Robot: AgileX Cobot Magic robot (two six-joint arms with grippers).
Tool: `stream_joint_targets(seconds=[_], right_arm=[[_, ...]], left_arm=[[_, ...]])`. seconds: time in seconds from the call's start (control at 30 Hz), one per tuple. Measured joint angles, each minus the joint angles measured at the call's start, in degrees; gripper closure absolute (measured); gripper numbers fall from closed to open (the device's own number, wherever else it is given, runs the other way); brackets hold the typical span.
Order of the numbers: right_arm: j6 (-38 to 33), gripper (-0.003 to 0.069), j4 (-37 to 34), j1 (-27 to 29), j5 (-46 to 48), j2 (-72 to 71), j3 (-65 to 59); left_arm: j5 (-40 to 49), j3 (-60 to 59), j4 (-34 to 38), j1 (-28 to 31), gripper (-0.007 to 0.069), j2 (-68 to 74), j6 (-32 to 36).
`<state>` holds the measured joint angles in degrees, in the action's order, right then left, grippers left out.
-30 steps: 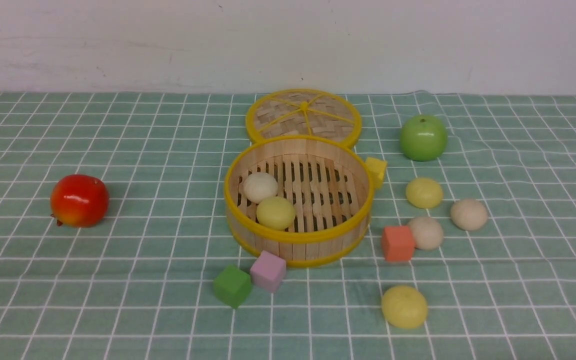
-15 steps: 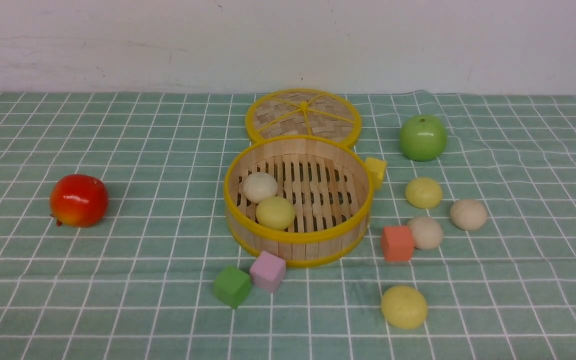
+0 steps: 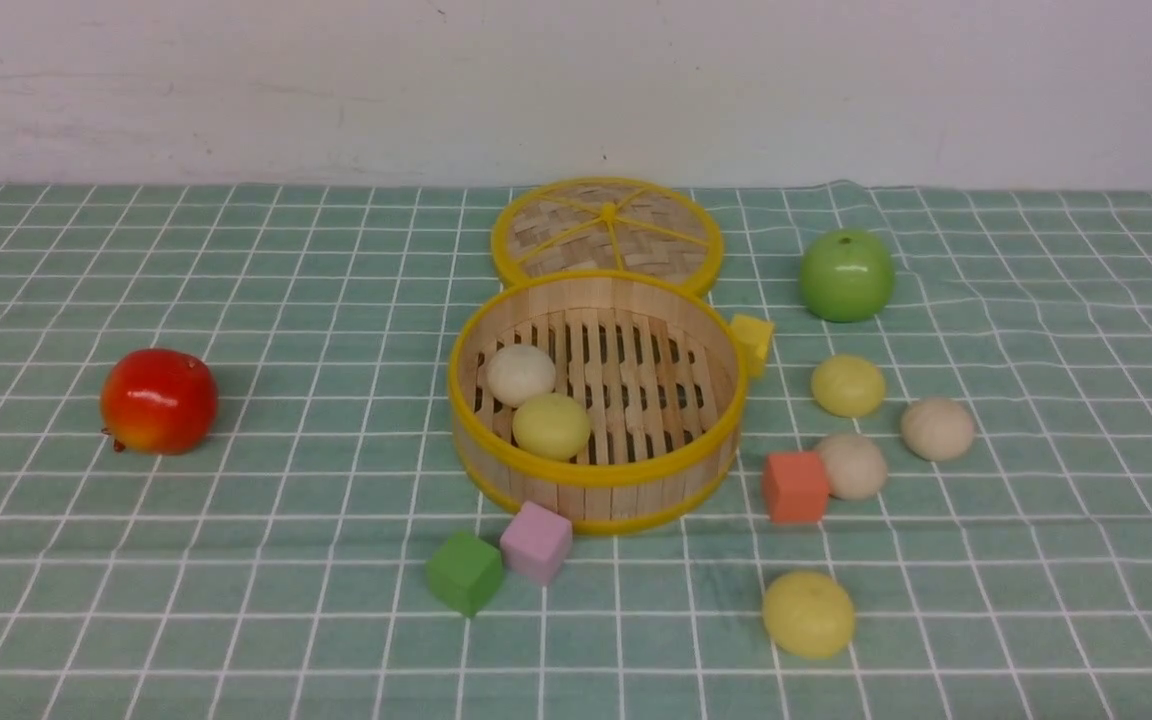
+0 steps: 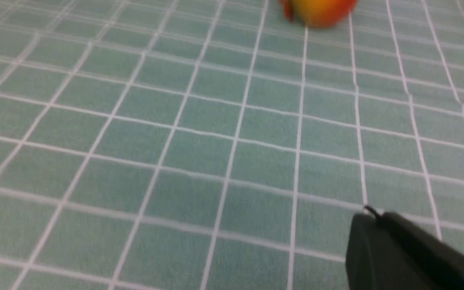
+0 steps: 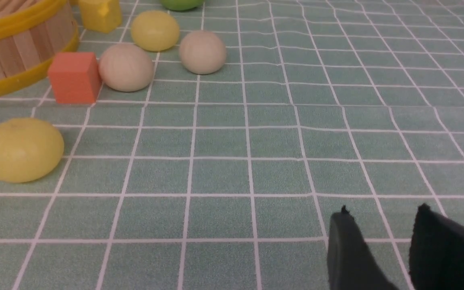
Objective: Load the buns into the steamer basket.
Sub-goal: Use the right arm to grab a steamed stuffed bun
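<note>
Nothing has shifted since a second ago.
Two buns (image 3: 551, 425) lie in the steamer basket (image 3: 596, 478), four outside at its 3 to 5 o'clock; left pincer (image 4: 368, 215) closed, right pincer (image 5: 383, 209) parted, empty.

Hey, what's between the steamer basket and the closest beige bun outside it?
The orange cube, close beside that bun and just off the steamer basket. The front and right wrist views both show it.
</note>
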<state>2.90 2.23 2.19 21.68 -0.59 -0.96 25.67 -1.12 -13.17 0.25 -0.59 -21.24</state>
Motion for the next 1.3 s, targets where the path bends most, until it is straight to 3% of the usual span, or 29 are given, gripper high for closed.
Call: stream_joint_targets(seconds=[1.3], right_arm=[[0.0,0.0419,1.5,0.0,-0.4,0.0,0.0]], left_arm=[[-0.6,-0.2,0.0,0.0,0.0617,0.0,0.8]])
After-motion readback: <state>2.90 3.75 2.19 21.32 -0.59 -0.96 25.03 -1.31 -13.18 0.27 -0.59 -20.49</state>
